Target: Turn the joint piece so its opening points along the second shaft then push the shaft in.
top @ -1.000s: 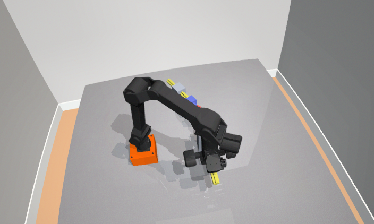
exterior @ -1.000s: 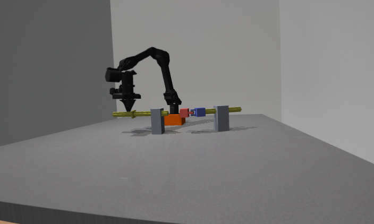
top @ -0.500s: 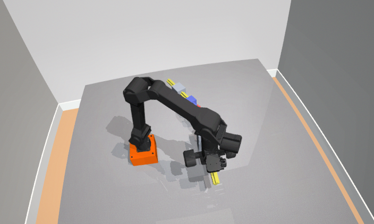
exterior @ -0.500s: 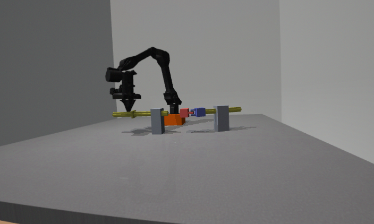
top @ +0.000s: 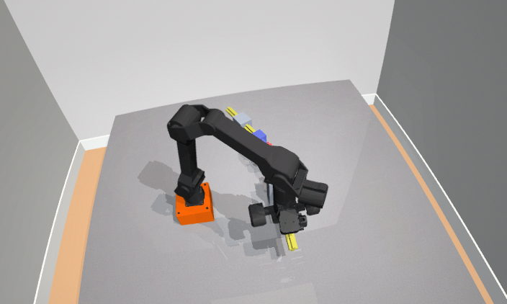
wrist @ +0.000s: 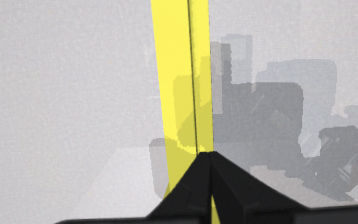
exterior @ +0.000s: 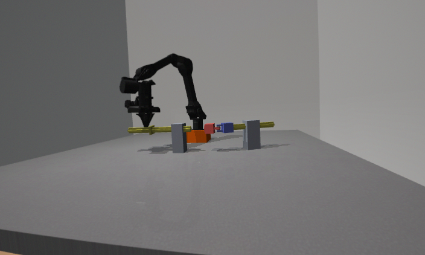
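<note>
My gripper [exterior: 145,126] [wrist: 208,160] is shut and empty. Its fingertips are at or just above the top of the second yellow shaft [top: 292,242] [exterior: 164,129] [wrist: 175,50], on the outer side of its collar [exterior: 151,129]. Contact is unclear. This shaft runs through the left grey block [exterior: 178,139], and its inner end stands apart from the red square joint piece [top: 268,143] [exterior: 209,128]. The red piece is hinged to a blue piece [top: 259,135] [exterior: 227,127] on the first yellow shaft [top: 230,111] [exterior: 239,126], held by the right block [top: 242,119] [exterior: 253,135]. The arm hides the fingertips in the top view.
The arm's orange base [top: 195,217] [exterior: 198,136] stands behind the shafts in the exterior view. The forearm passes over the middle of the assembly in the top view. Both blocks stand on the grey table [top: 374,263] [exterior: 203,202].
</note>
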`<state>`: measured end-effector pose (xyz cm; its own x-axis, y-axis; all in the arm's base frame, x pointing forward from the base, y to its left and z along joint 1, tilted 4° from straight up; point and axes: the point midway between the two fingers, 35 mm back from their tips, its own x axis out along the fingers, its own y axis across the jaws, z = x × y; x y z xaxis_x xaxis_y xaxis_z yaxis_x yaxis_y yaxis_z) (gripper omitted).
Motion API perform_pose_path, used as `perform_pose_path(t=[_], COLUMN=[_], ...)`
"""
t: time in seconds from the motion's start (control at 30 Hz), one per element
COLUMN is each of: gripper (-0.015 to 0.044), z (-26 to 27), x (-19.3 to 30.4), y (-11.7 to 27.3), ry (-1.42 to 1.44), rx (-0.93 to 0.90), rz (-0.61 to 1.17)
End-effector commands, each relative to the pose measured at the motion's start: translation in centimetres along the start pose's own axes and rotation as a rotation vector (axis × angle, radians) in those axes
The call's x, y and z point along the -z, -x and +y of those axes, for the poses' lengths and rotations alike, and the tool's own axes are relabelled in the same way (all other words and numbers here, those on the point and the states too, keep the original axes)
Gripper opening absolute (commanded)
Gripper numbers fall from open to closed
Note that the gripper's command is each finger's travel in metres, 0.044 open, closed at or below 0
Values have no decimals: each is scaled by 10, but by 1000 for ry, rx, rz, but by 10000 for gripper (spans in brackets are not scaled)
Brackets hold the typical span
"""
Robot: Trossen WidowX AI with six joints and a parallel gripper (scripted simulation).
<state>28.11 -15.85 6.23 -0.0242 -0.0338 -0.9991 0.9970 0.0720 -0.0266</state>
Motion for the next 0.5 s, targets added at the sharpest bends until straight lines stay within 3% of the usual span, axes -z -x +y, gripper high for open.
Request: perform_pose_path(t=[0.0,0.47], gripper=[0,0], z=[0,0], x=[1,2], y=[-4,-4], ry=[-1,0], rx=[6,0], rz=[14,-3])
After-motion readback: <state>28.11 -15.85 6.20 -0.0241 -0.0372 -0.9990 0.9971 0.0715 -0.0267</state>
